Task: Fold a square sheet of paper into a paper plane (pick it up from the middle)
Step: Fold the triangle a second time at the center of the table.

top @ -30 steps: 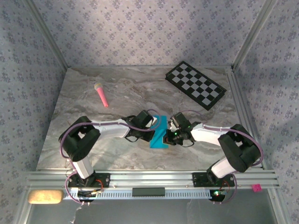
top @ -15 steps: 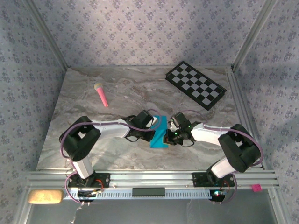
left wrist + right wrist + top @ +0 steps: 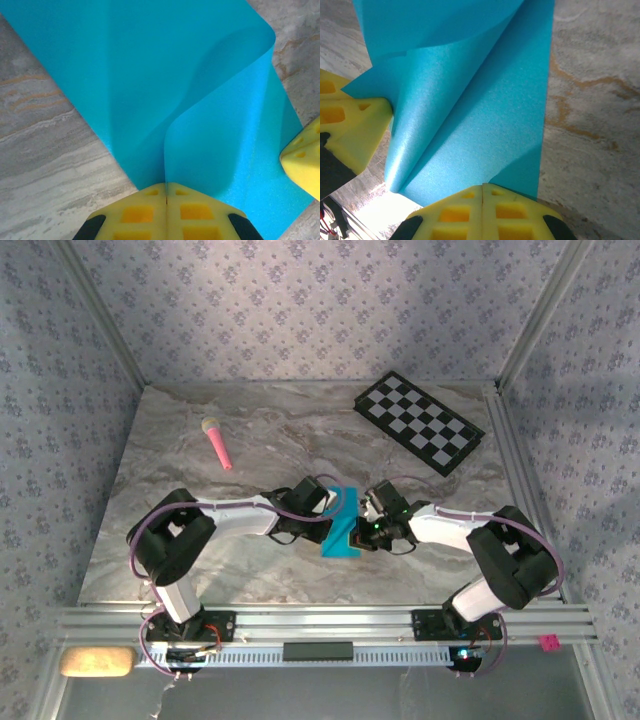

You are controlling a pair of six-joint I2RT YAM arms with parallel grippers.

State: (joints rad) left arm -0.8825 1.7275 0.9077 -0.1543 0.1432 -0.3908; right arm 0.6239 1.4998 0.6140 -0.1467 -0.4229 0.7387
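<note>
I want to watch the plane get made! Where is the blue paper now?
In the top view the blue paper is at the table's front middle, pinched between the left gripper and the right gripper, well nearer than the checkerboard.

Square sheet of paper [image 3: 342, 536]: bright cyan, partly folded, flap curving upward, front-centre on marble table [image 3: 200, 460].

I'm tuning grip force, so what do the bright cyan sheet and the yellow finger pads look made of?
The bright cyan square sheet looks like thin matte paper: soft curl, fine grain. The yellow finger pads look like matte moulded rubber or plastic, with square recesses; which is unclear.
</note>
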